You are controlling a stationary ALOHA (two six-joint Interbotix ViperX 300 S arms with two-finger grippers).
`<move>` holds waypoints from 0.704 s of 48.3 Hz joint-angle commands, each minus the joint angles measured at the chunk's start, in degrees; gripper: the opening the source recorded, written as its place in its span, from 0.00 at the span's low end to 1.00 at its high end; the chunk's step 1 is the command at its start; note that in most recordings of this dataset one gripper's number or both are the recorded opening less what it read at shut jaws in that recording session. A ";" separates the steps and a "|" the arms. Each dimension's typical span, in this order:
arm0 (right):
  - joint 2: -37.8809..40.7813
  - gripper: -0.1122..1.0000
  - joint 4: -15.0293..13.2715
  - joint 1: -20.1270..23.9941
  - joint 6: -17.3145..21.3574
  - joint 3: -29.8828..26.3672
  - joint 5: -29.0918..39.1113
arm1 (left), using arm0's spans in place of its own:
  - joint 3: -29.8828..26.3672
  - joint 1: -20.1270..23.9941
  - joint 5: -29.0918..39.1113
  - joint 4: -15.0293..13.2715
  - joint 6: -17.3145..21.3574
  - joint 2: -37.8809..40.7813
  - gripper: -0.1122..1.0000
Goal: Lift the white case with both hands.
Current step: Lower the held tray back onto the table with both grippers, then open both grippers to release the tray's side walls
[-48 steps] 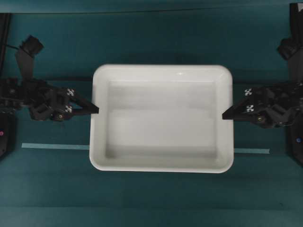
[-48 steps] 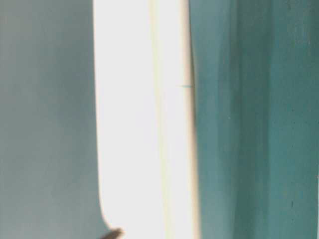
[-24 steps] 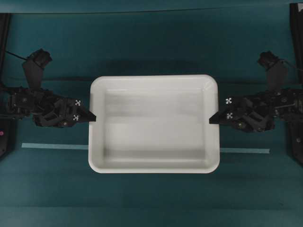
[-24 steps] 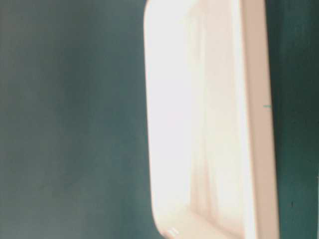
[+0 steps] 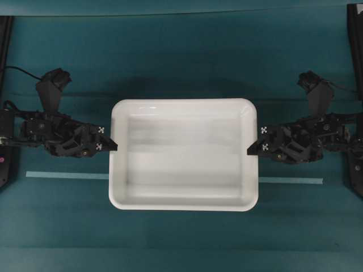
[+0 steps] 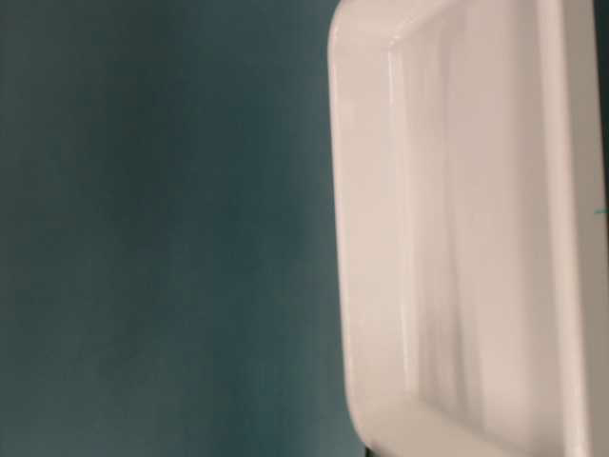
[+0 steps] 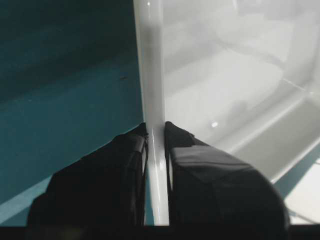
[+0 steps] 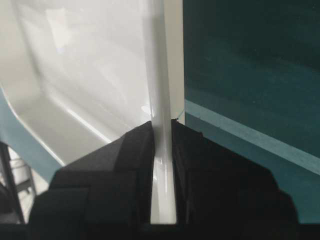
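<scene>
The white case (image 5: pixel 184 156) is held above the middle of the teal table, with a raised rim and an empty flat bottom. My left gripper (image 5: pixel 113 146) is shut on the middle of its left rim. My right gripper (image 5: pixel 249 150) is shut on the middle of its right rim. In the left wrist view the rim (image 7: pixel 152 75) runs up between the two black fingers of the left gripper (image 7: pixel 156 131), which press on both sides. The right wrist view shows the same pinch by the right gripper (image 8: pixel 162 125) on the rim (image 8: pixel 157 65). The table-level view shows only the case (image 6: pixel 476 238).
A thin pale tape strip (image 5: pixel 65 175) runs across the table and passes under the case, coming out on the right (image 5: pixel 292 181). Black arm bases stand at the far left (image 5: pixel 4 164) and far right (image 5: pixel 354 175) edges.
In the overhead view the case now looks smaller and the right gripper has drawn inward with it, so case and grippers have sunk toward the table. Both grips on the rim are unchanged.
</scene>
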 commanded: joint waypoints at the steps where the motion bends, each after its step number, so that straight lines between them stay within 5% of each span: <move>1: 2.29 0.19 -0.18 0.35 -0.09 2.37 0.53 | 1.85 0.44 0.53 0.18 0.18 2.90 0.15; 34: 12.48 0.19 -0.26 2.72 0.00 2.72 -4.75 | 2.11 0.44 -0.70 0.18 0.18 6.24 0.15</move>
